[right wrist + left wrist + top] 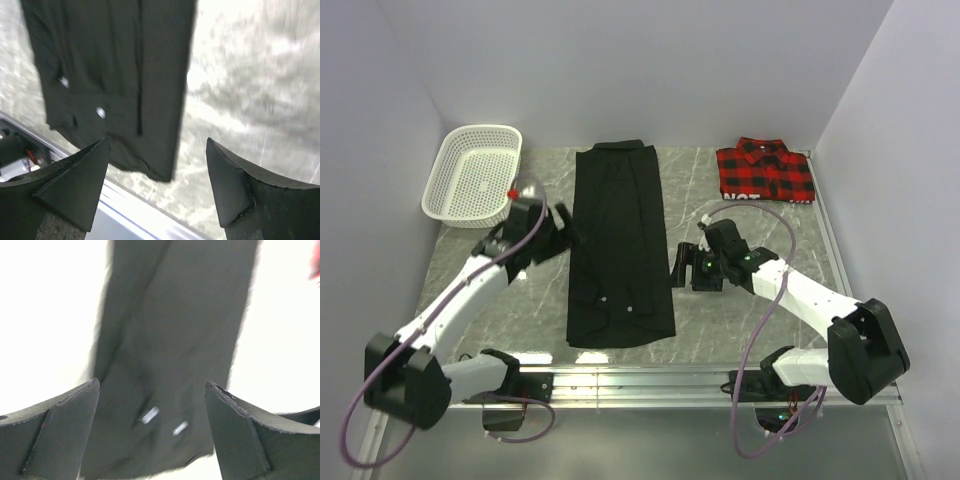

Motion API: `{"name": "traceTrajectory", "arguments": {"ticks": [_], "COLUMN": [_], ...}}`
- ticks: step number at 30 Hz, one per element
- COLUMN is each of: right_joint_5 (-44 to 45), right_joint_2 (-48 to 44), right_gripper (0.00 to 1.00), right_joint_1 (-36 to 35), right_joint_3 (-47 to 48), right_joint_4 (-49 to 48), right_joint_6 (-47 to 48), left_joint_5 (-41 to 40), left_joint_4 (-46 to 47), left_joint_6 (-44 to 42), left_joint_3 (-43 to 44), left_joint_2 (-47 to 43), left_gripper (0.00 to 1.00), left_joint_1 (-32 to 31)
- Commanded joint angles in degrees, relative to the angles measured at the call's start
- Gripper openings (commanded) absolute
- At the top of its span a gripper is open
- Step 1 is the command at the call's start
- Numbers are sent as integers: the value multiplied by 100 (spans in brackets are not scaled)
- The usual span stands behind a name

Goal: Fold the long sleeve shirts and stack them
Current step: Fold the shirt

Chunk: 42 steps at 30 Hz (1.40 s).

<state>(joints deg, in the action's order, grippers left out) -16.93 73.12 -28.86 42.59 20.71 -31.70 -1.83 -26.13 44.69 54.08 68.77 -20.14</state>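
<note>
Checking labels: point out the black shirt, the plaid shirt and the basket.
black shirt (pixel 620 240), top view, middle of its long folded body.
plaid shirt (pixel 765 172), top view, centre of the folded front.
basket (pixel 470 182), top view, bare mesh floor.

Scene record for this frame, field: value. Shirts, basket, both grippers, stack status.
black shirt: flat at table centre, folded into a long strip, collar at the far end
plaid shirt: folded, far right corner
basket: far left corner
left gripper: open, beside the strip's left edge, holding nothing
right gripper: open, beside the strip's right edge, holding nothing
stack: not yet made, shirts lie apart
</note>
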Motion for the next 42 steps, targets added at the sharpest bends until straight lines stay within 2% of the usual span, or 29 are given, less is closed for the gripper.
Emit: {"name": "traceTrajectory", "arguments": {"ticks": [1,3,6,11,21,25,30,34,37,42], "right_joint_5": [163,355,462,585,665,621,603,577,559,559], "right_joint_2": [79,237,491,922,1459,1582,1670,1653,1653,1635], "right_gripper": [82,81,77,73,67,60,43,15,3,0], "right_joint_1": [-294,-462,-778,-1331,-1772,-1798,-1824,-1807,-1798,-1798], "right_joint_3": [-49,-14,56,153,294,311,356,355,355,355], "right_joint_4": [354,442,592,794,856,829,830,803,803,786], "right_joint_6": [-266,-397,-573,-881,-1119,-1101,-1040,-1013,-1004,-978], "left_joint_5": [252,612,814,930,842,798,736,754,745,596], "left_joint_4": [-893,-894,-972,-1236,-1377,-1360,-1351,-1325,-1394,-1500], "left_joint_6": [162,399,620,682,875,945,980,1042,1025,1104], "left_joint_3": [-1082,-1696,-2146,-2104,-2148,-2200,-2200,-2227,-2201,-2174], "left_joint_2": [-372,-819,-1181,-1086,-497,-461,-251,-119,13,-48], "left_gripper": [92,89,85,81,74,71,69,64,57,48], "left_joint_1": [-25,-25,-25,-95,-490,-587,-737,-921,-965,-1009]}}
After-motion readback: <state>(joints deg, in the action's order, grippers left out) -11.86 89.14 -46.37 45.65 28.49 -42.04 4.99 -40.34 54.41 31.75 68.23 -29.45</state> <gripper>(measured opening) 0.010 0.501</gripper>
